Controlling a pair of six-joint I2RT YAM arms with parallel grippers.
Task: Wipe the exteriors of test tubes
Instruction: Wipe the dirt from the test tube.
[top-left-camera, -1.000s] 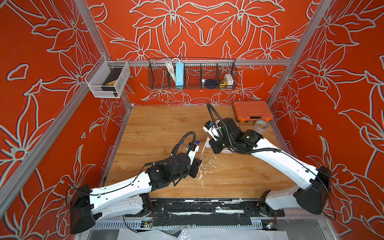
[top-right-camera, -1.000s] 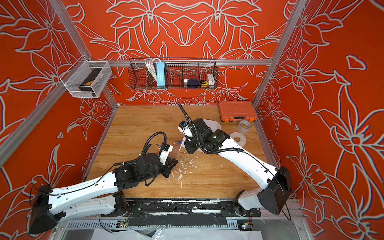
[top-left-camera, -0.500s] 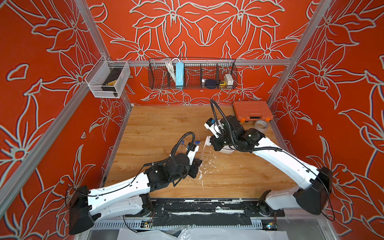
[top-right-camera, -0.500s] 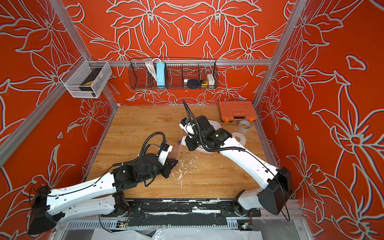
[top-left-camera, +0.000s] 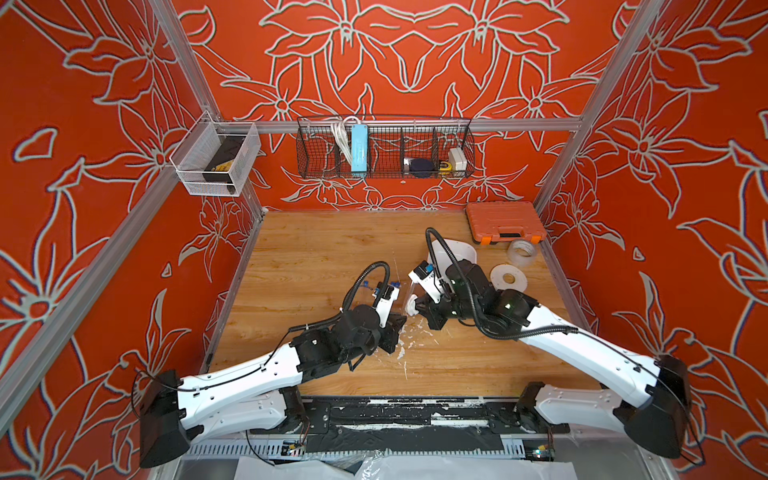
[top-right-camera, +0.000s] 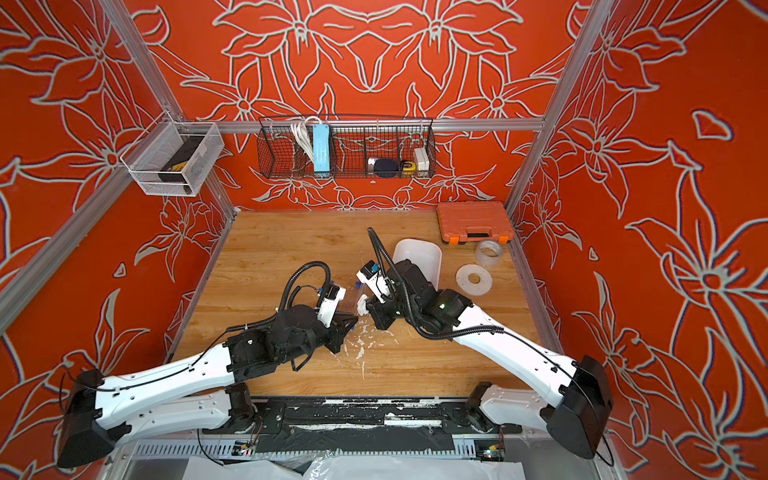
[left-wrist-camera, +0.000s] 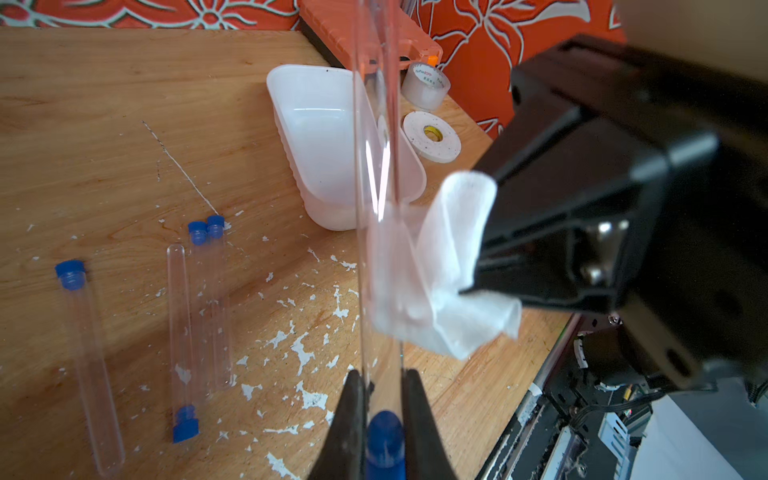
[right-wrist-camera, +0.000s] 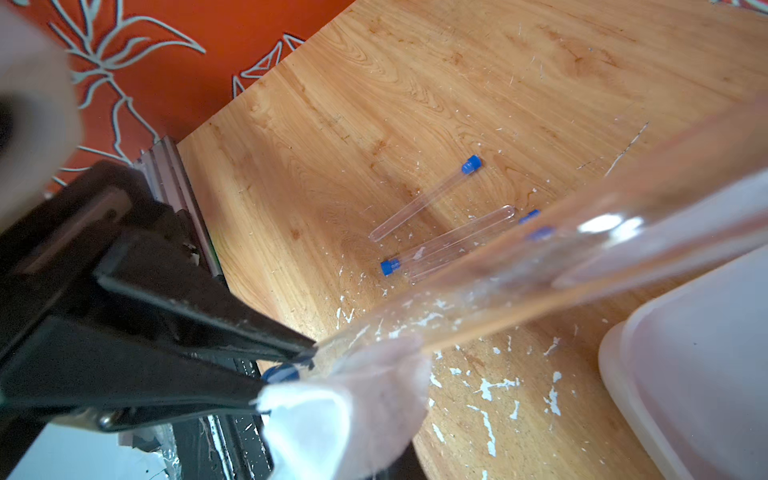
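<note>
Above the scuffed wooden table (left-wrist-camera: 124, 104), my left gripper (left-wrist-camera: 383, 378) is clamped on a clear test tube (left-wrist-camera: 376, 124) just above its blue cap (left-wrist-camera: 384, 440). My right gripper (left-wrist-camera: 478, 270) is pinched tight on a crumpled white tissue (left-wrist-camera: 449, 266), which touches the tube's side. Four spare tubes (left-wrist-camera: 180, 324) lie flat on the table, near the white tray (left-wrist-camera: 316, 91).

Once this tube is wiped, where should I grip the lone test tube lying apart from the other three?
Probably the clear barrel just below its blue cap, coming straight down with the jaws across its width. The lone test tube lies flat on the wooden table, with bare wood on both long sides, and the other three lie clear of it.
</note>
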